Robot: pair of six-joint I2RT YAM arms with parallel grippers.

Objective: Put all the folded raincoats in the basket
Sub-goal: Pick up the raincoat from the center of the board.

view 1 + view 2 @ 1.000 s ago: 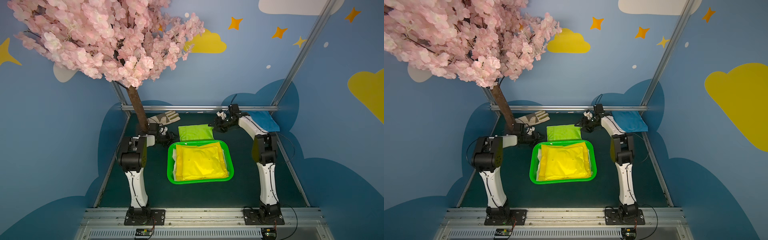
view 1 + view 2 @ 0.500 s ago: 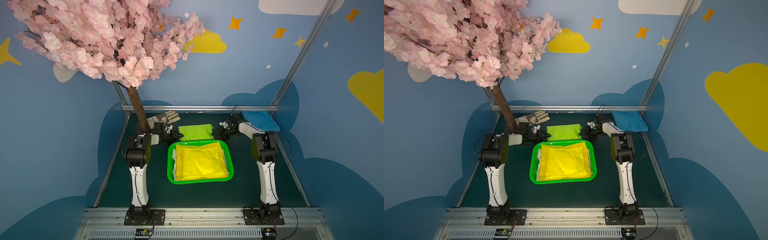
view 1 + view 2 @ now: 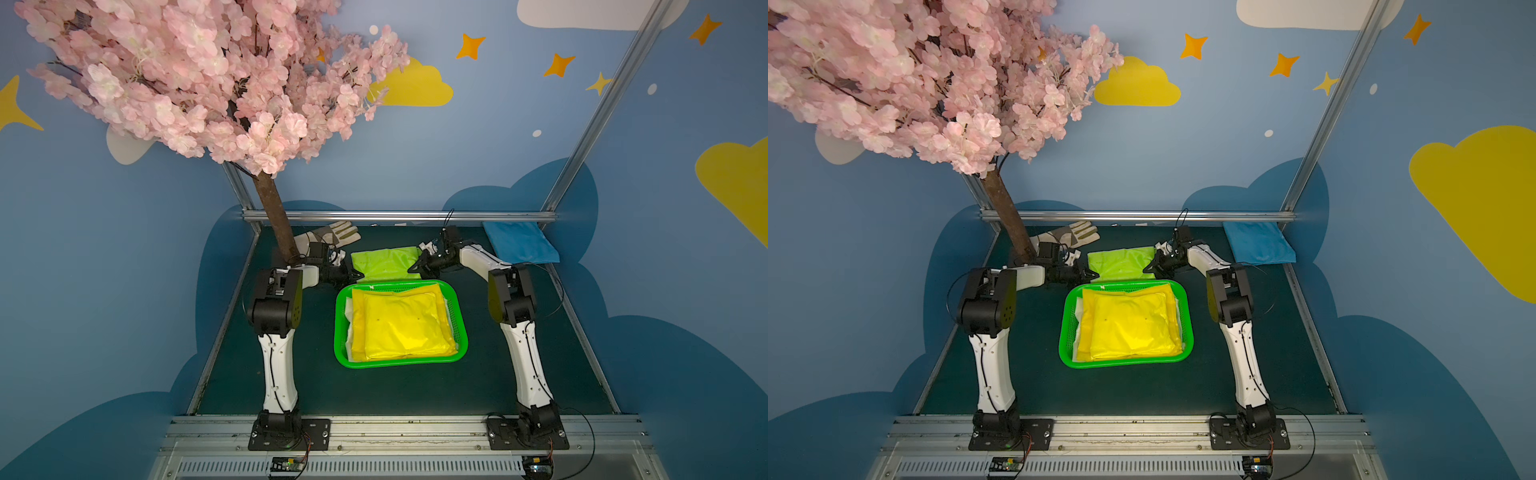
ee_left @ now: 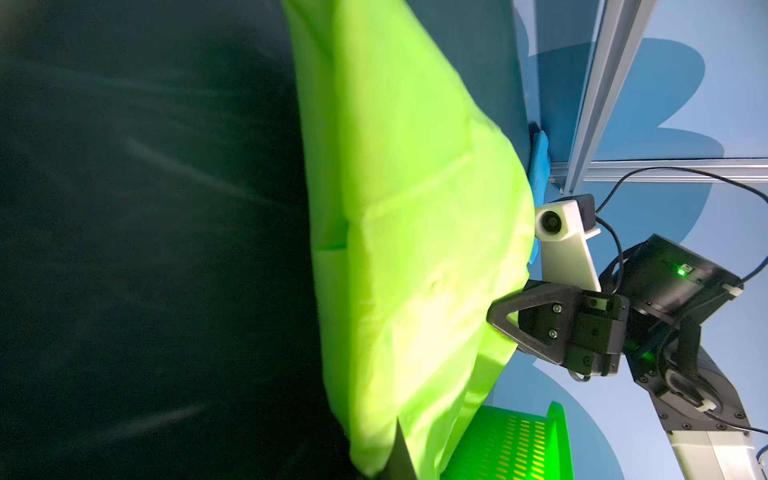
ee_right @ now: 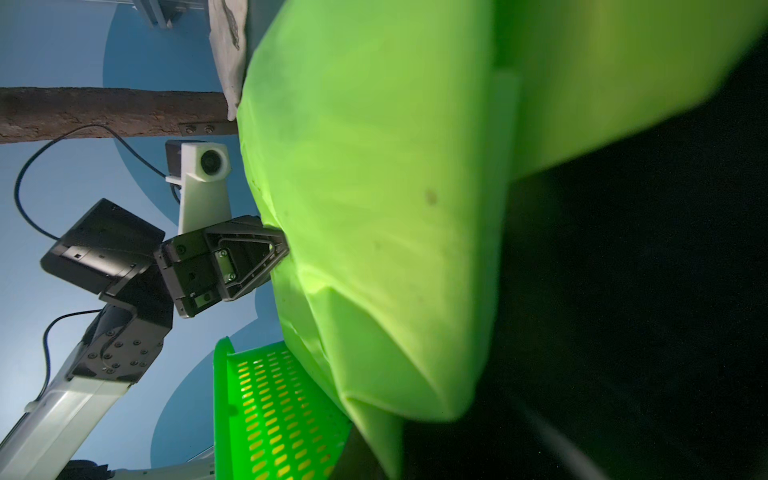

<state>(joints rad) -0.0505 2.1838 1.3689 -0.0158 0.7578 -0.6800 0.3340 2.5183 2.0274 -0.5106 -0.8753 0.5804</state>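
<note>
The folded raincoat (image 3: 384,264) (image 3: 1121,264) is lime green and lies on the dark mat just behind the basket (image 3: 399,363) (image 3: 1125,363). My left gripper (image 3: 357,274) (image 3: 1092,274) is shut on its left end, and the cloth wraps its jaws in the left wrist view (image 4: 399,461). My right gripper (image 3: 415,268) (image 3: 1148,269) is shut on the right end, with the raincoat (image 5: 374,187) pinched close to the lens. The basket's perforated wall (image 4: 511,449) (image 5: 270,407) stands right beside both grips. Each wrist view shows the opposite gripper biting the raincoat (image 4: 415,232) edge.
Folded yellow raincoats (image 3: 401,324) over a white one fill the basket. A tree trunk (image 3: 276,224) and a work glove (image 3: 332,237) stand at the back left, near my left arm. A blue folded cloth (image 3: 519,245) lies at the back right, under the metal frame rail (image 3: 399,216).
Both arms have come inward and down to the ends of the lime raincoat. Both grippers went from open to shut on it.
</note>
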